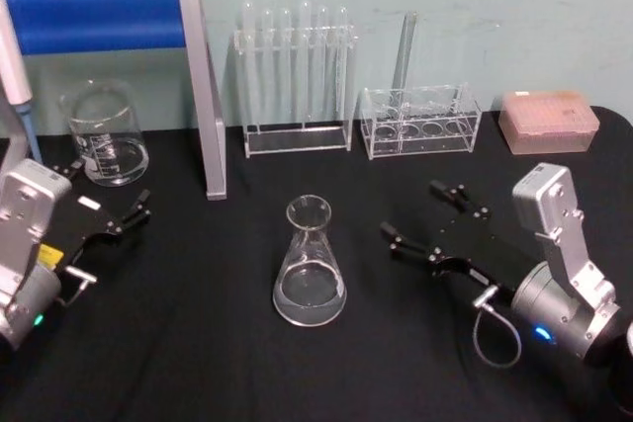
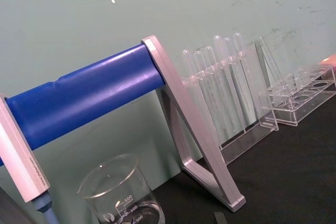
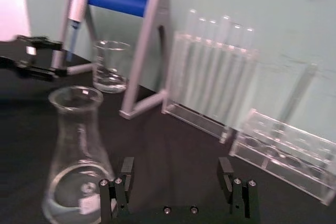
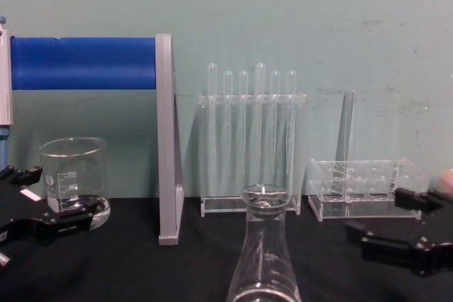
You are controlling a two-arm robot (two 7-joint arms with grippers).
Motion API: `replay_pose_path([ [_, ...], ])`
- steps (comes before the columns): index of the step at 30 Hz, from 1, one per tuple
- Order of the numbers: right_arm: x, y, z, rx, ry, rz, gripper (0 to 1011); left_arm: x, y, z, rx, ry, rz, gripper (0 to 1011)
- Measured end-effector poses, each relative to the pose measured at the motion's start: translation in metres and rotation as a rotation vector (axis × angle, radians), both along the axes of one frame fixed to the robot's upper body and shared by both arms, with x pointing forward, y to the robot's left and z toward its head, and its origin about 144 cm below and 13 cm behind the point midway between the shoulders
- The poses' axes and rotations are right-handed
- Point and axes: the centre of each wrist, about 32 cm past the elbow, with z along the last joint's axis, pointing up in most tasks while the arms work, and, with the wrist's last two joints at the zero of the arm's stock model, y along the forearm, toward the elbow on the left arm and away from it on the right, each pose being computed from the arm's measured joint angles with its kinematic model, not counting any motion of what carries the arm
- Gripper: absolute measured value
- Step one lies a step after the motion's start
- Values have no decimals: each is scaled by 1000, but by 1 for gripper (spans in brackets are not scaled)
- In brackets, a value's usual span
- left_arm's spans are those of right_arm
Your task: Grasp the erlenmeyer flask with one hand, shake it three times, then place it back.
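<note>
Black tabletop: erlenmeyer flask upright, ungrasped; right gripper near, spread wide, empty; left gripper parked, open. Probably calls for reaching in, clasping neck.

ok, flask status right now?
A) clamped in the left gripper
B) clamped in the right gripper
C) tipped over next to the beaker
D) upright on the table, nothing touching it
D: the erlenmeyer flask stands upright on the black table. The right gripper is open just to its right, and the left gripper is open over by the beaker. Neither touches it.
</note>
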Motion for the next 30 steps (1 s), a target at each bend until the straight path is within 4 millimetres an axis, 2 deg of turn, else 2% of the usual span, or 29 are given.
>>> replay_pose_path([
  [16, -3, 11, 1, 72, 50, 150, 1000, 0, 0, 0, 0, 0, 0, 1001],
  [30, 12, 21, -1, 78, 73, 268, 1000, 0, 0, 0, 0, 0, 0, 1001],
])
